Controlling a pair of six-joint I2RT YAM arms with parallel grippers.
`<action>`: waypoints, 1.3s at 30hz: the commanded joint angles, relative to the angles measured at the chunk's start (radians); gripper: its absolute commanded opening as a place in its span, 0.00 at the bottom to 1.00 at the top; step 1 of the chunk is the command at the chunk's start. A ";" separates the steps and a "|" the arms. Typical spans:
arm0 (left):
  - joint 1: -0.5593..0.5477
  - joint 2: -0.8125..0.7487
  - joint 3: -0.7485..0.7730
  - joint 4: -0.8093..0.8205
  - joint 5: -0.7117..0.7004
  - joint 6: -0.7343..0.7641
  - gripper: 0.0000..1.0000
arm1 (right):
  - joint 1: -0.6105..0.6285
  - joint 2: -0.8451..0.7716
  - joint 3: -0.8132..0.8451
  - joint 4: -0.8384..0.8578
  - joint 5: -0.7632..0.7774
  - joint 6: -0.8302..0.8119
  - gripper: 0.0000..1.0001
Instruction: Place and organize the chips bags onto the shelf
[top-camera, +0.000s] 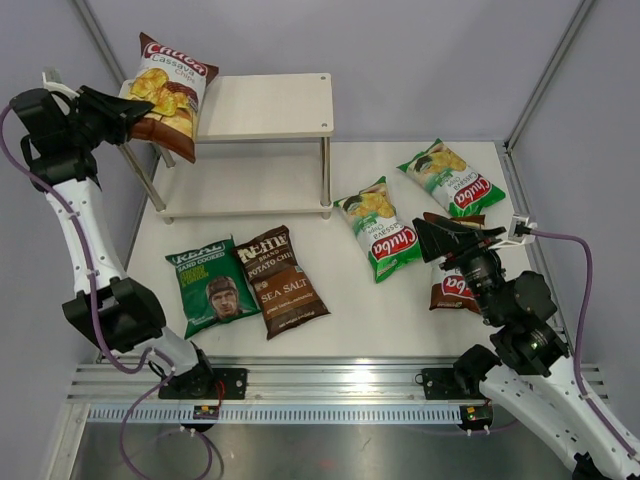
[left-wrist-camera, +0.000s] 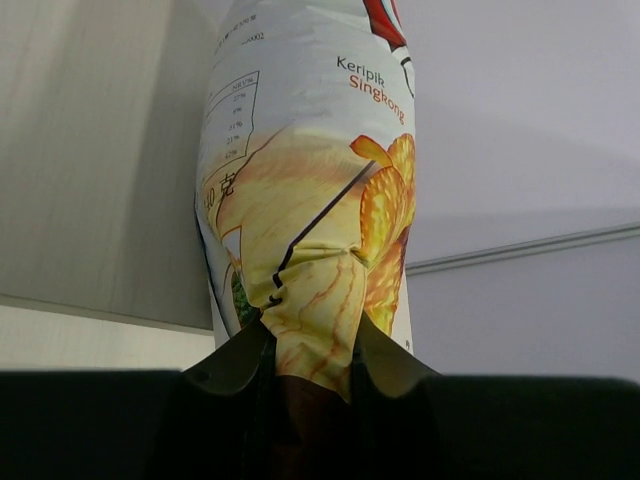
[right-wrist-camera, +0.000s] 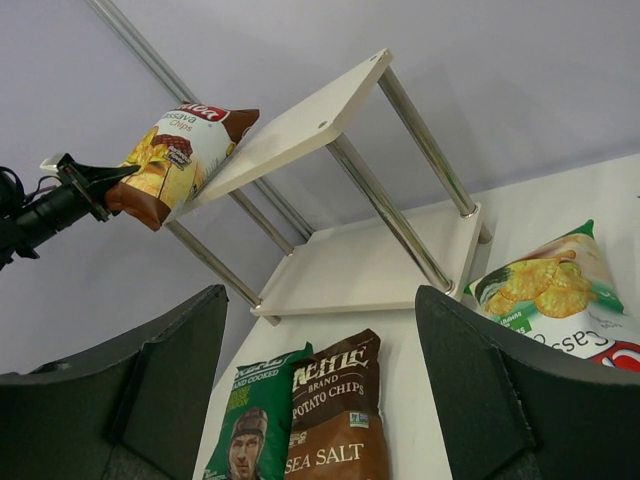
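Right up against the lens, the left claw (left-wrist-camera: 312, 350) is clamping hard on the bottom brown edge of a brown Chuba bag (left-wrist-camera: 300, 200), both fingers biting into the crumpled foil. The bag is rising straight out of the claw, with its long axis running from the pinched seam up to the logo end. That logo end is leaning over the left end of the top board of the shelf (top-camera: 275, 105); I cannot tell whether it is touching the wood.

Across the way, the right claw (right-wrist-camera: 322, 300) is hanging with its fingers spread wide, gripping nothing and aiming toward the shelf above the surface (top-camera: 340, 310). Under that arm, the second brown Chuba bag (top-camera: 452, 290) is lying half hidden. A green Chuba bag (top-camera: 380, 232) and a second green Chuba bag (top-camera: 452, 177) are lying flat to the right of the shelf. The Kettle bag (top-camera: 282, 280) and the dark green face bag (top-camera: 212, 285) are sitting side by side in front of it.
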 joint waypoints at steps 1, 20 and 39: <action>0.032 0.030 0.154 -0.099 0.082 0.062 0.12 | 0.006 0.013 0.058 -0.016 0.031 -0.028 0.83; 0.111 0.248 0.450 -0.385 -0.036 0.208 0.65 | 0.006 -0.060 0.035 -0.074 0.060 -0.059 0.86; 0.134 0.334 0.542 -0.428 -0.138 0.283 0.32 | 0.006 -0.056 0.013 -0.060 0.051 -0.051 0.87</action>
